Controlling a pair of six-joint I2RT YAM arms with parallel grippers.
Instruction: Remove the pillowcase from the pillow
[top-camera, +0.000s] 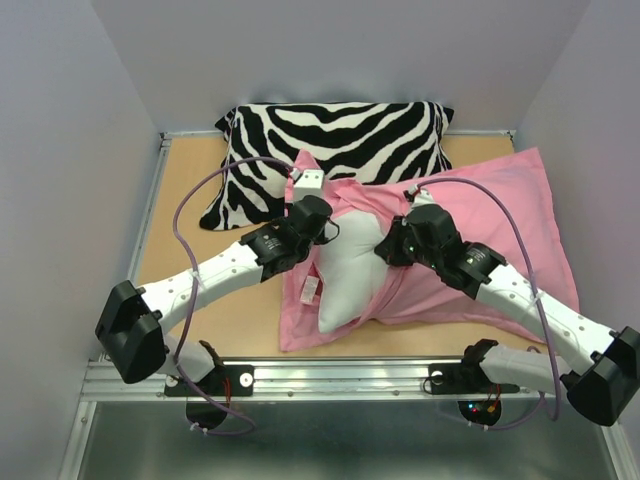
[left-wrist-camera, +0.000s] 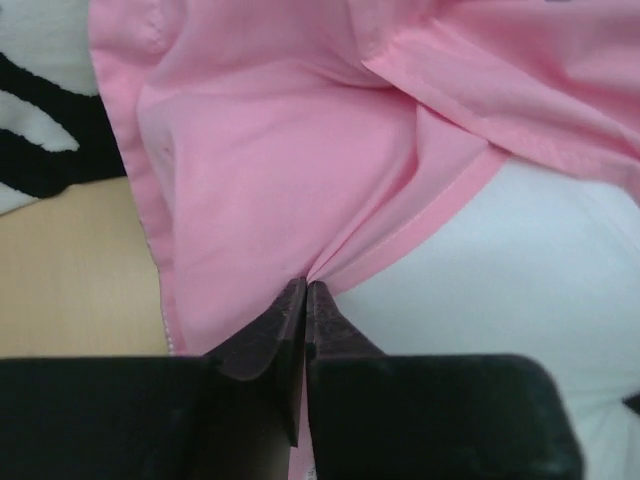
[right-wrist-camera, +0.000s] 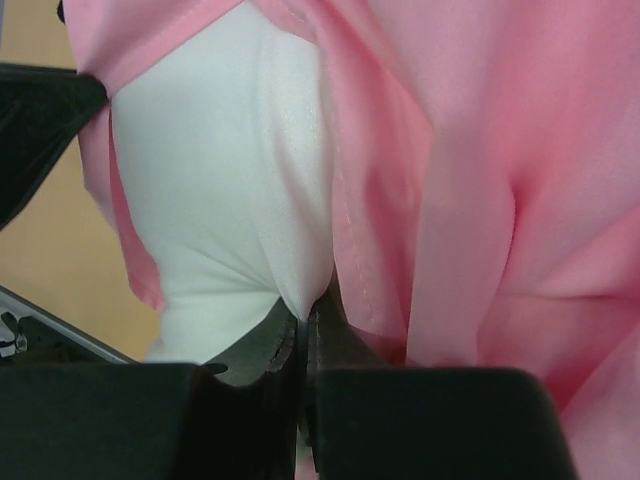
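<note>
The left gripper (left-wrist-camera: 305, 286) pinches the pillowcase (left-wrist-camera: 270, 150) hem, and the right gripper (right-wrist-camera: 305, 310) clamps the pillow (right-wrist-camera: 210, 150). Draw left away from right, slowly.

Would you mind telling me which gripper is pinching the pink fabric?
The left gripper: it is shut on the pillowcase hem, whereas the right gripper pinches the white pillow.

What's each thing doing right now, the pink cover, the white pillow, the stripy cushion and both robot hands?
pillowcase, partly on the pillow, mouth pulled open.
pillow, partly poking out of the pillowcase.
zebra cushion, lying at the back, not held.
left gripper, shut on the pillowcase edge.
right gripper, shut on the pillow.
</note>
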